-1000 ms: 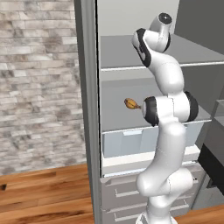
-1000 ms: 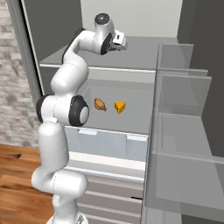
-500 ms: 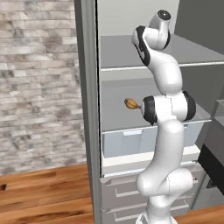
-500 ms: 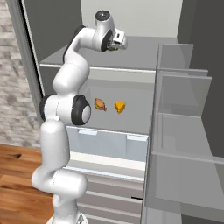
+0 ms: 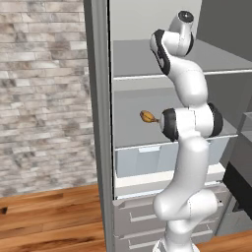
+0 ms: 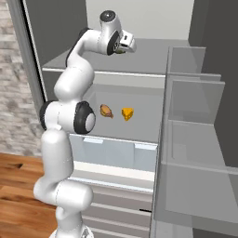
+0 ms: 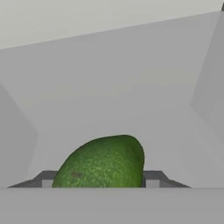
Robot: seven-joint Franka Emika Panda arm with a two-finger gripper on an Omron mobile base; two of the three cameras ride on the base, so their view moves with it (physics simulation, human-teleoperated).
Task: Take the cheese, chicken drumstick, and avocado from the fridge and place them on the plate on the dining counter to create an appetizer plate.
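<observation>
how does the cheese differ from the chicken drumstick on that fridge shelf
The cheese is a bright yellow-orange wedge with flat faces; the chicken drumstick is golden-brown and rounded, tapering toward one end. In the right base view the cheese sits right of the chicken drumstick, with a gap between them. In the left base view the chicken drumstick shows beside the arm's elbow. Both are small and rest on the same middle shelf of the fridge, untouched by the fingers.

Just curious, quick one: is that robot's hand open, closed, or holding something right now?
Gripper: closed on the avocado, which sits between its two fingers.
</observation>
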